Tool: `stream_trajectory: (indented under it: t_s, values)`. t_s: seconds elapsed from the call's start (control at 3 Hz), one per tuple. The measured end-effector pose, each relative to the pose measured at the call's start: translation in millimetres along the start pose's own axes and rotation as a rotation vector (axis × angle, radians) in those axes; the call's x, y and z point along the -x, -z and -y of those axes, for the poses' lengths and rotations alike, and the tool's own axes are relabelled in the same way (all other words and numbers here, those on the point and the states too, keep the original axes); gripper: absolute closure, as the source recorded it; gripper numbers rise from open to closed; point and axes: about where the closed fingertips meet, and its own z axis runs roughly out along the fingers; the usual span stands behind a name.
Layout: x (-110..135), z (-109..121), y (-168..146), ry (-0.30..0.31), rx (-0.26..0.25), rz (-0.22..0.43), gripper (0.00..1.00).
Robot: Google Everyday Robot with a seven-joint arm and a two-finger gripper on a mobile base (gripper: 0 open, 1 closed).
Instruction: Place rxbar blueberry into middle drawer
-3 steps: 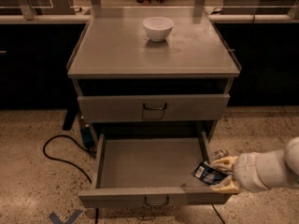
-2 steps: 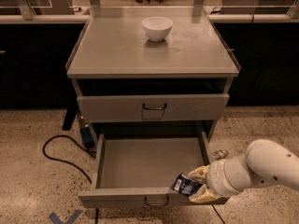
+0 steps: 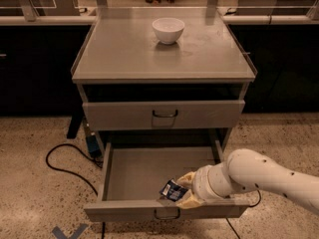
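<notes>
- The rxbar blueberry (image 3: 172, 189), low centre of frame, has shifted left from the right side of the open middle drawer (image 3: 134, 176) and now hangs over its front edge.
- The gripper (image 3: 181, 192) stays clamped on it, so only the release seems to remain.

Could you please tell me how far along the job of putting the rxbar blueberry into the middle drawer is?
Done: the middle drawer stands open. In hand: the gripper is shut on the rxbar blueberry, holding it over the drawer's front right area. Left: release the bar onto the drawer floor and withdraw the arm.
</notes>
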Motion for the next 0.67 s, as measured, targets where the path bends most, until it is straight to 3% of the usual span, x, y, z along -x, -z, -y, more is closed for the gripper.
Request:
stream_trajectory:
  t_s: [0.33,0.67]
  values:
    - [-0.3,-0.1,0.2,-0.001,0.000,0.000,1.00]
    - [-6.9,13.8,-17.1,-0.008,-0.023,-0.052,1.00]
